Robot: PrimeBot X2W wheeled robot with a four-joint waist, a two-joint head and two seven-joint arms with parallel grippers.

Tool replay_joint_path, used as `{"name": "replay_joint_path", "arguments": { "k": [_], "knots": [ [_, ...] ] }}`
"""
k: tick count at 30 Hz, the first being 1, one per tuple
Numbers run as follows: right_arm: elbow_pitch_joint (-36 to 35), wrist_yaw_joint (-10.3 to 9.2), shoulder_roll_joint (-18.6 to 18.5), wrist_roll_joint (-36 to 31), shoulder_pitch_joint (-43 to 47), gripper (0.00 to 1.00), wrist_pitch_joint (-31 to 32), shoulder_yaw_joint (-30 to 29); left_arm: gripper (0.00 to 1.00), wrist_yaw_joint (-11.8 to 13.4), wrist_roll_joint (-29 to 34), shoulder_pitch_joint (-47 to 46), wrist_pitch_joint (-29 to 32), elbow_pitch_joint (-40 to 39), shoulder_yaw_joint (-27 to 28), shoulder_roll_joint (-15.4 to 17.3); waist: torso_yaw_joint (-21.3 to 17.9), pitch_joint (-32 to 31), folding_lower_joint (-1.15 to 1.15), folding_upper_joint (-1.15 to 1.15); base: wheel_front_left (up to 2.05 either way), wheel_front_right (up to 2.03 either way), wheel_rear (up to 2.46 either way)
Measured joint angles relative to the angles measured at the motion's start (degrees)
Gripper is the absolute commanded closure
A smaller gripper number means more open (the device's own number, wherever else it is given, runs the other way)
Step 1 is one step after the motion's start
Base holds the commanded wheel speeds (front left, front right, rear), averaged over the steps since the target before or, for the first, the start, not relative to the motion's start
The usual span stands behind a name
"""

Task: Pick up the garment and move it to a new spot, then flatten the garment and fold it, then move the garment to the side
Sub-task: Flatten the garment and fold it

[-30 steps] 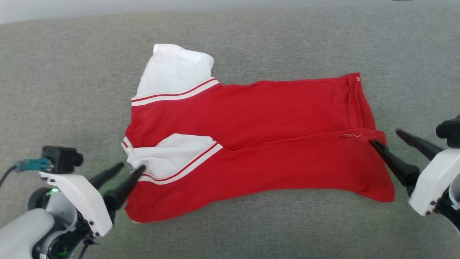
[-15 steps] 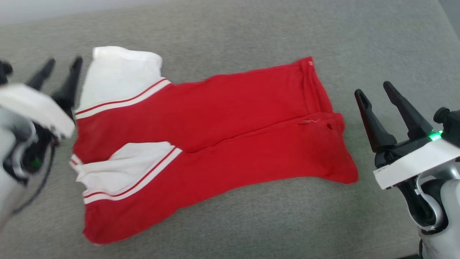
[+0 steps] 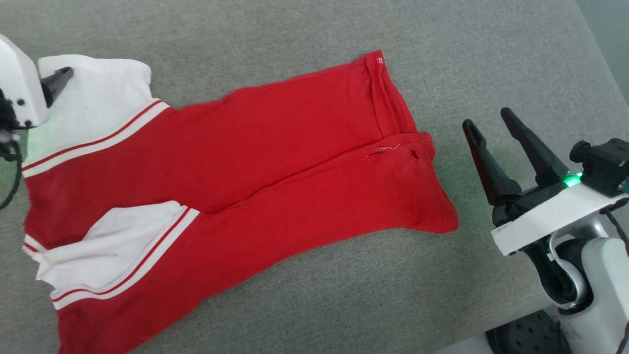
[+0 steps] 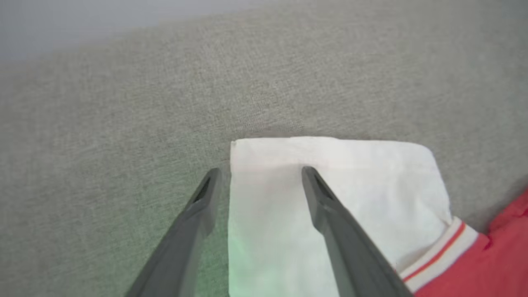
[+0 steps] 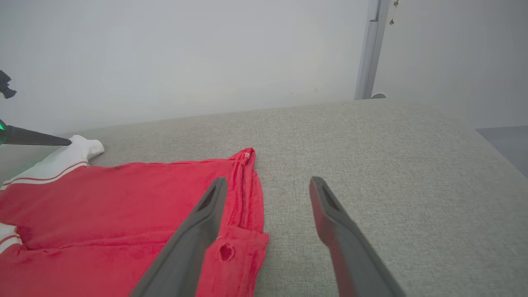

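The grey woven-fabric counter (image 3: 304, 44) stretches wide under me, running to a pale wall at the far side and an edge at the right. Across it lies the red jersey-style garment with short white sleeves (image 3: 275, 162), flat on the cloth. Its near long side is folded in to lie along a line down its middle, with the sleeve end at the left and the hem end toward the right and a little farther off. My right hand (image 3: 487, 118) hangs over bare counter just right of the hem. Its two long dark fingers are spread wide and hold nothing, and a green light (image 3: 570, 179) glows at its base. My left hand (image 4: 260, 171) is at the far left, also spread and empty. It straddles the outer edge of the far white sleeve (image 3: 93, 103), with one finger above the white cloth and the other above grey counter just beside it. Whether either tip touches down I cannot tell. The near white sleeve (image 3: 113, 241) lies folded in over the red body, edged by white-and-red striped trim (image 3: 147, 255). Near the hem there is a small hole (image 3: 415, 155), and beside it a loose pale thread (image 3: 385, 148).
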Motion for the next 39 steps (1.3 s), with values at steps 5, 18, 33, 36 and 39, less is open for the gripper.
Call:
{"name": "replay_joint_path", "arguments": {
  "k": [5,18,33,36,39],
  "knots": [
    [0.8,0.0,-0.3,0.5,-0.3,0.0,0.1,0.8,0.0,-1.1,-1.4,-2.4,8.4,2.6,-1.2,-0.6,-0.7,1.3,0.0,0.0,0.0,0.0,0.0],
    [1.1,0.0,-2.2,1.1,-4.2,0.0,2.9,3.2,1.0,-3.5,-2.9,-4.8,9.8,5.7,-0.9,-2.7,0.2,2.9,0.0,0.0,0.0,0.0,0.0],
    [13.7,0.0,-9.3,9.9,-28.1,0.0,26.5,14.7,1.0,-4.2,-2.5,-7.5,6.4,5.4,-2.2,-8.0,4.9,5.0,0.0,0.0,0.0,0.0,0.0],
    [18.3,0.0,-9.2,11.5,-33.3,0.0,31.0,16.5,1.0,-4.3,-2.5,-8.4,5.8,4.4,-2.8,-8.8,6.3,6.0,0.0,0.0,0.0,0.0,0.0],
    [22.0,0.0,-9.2,12.5,-37.3,0.0,35.1,19.4,1.0,-4.3,-2.5,-9.1,5.0,3.5,-3.3,-9.5,7.5,6.7,0.0,0.0,0.0,0.0,0.0]
  ]
}}
